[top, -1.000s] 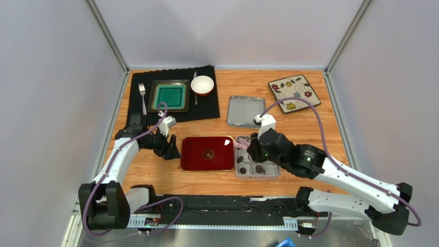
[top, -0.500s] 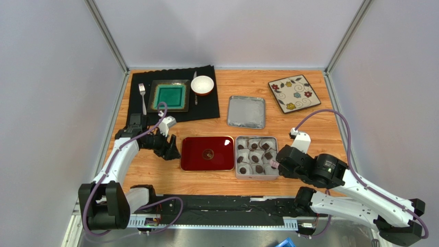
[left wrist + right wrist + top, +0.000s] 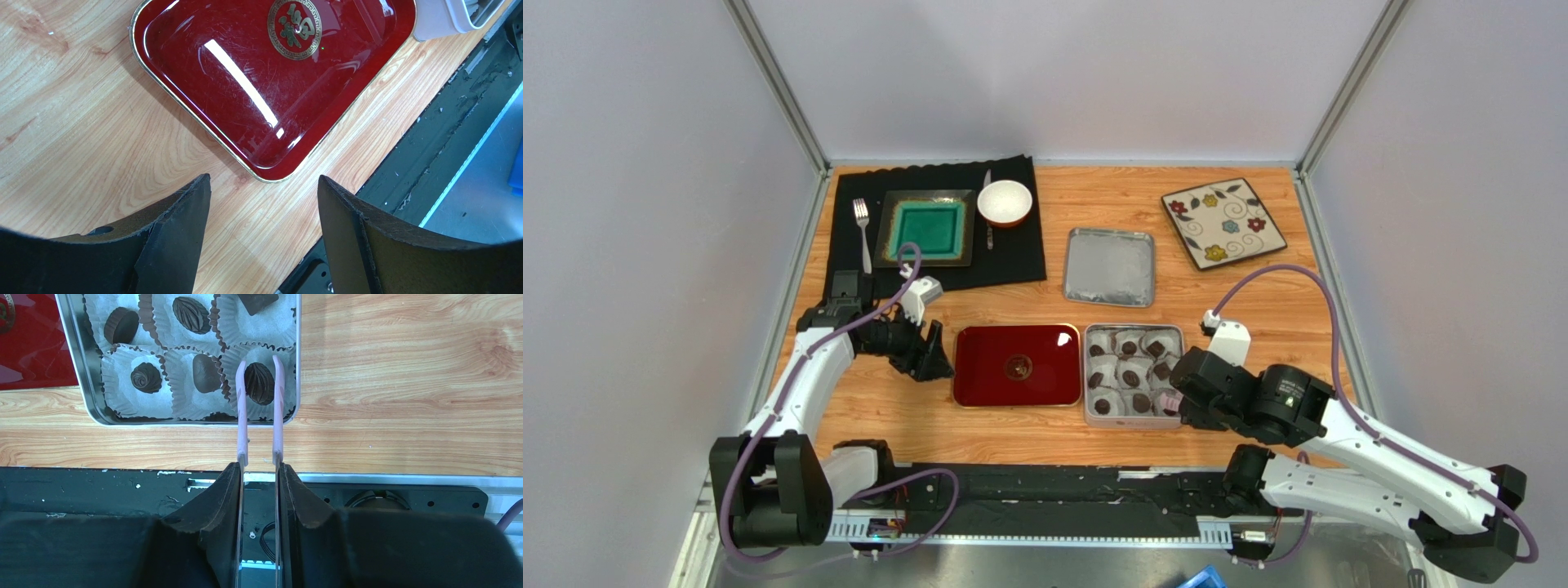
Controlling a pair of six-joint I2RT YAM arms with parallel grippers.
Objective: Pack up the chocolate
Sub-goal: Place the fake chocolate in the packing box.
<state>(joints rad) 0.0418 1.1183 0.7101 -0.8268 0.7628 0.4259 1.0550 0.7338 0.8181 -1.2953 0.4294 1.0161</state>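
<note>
Several pieces of chocolate (image 3: 1133, 375) sit in white paper cups inside the silver tin (image 3: 1087, 417), which lies right of the red tray. My right gripper (image 3: 258, 468) is shut on pink tongs (image 3: 277, 416). It hovers at the tin's near right corner (image 3: 1192, 390). The tong tips stand either side of an oval chocolate (image 3: 259, 383) resting in the corner cup; I cannot tell whether they touch it. My left gripper (image 3: 264, 184) is open and holds nothing, low over the wood just left of the tray (image 3: 934, 355).
The red tray (image 3: 983, 368) is bare apart from its gold emblem. The tin's lid (image 3: 1109, 266) lies behind the tin. A floral plate (image 3: 1223, 222) sits at the back right. A black mat (image 3: 1014, 257) at the back left carries a green plate, white bowl and fork.
My right arm pulled back from over the tin's far side to its near right side, uncovering the chocolates, then edged left toward the tin's corner. The left arm stayed put.
</note>
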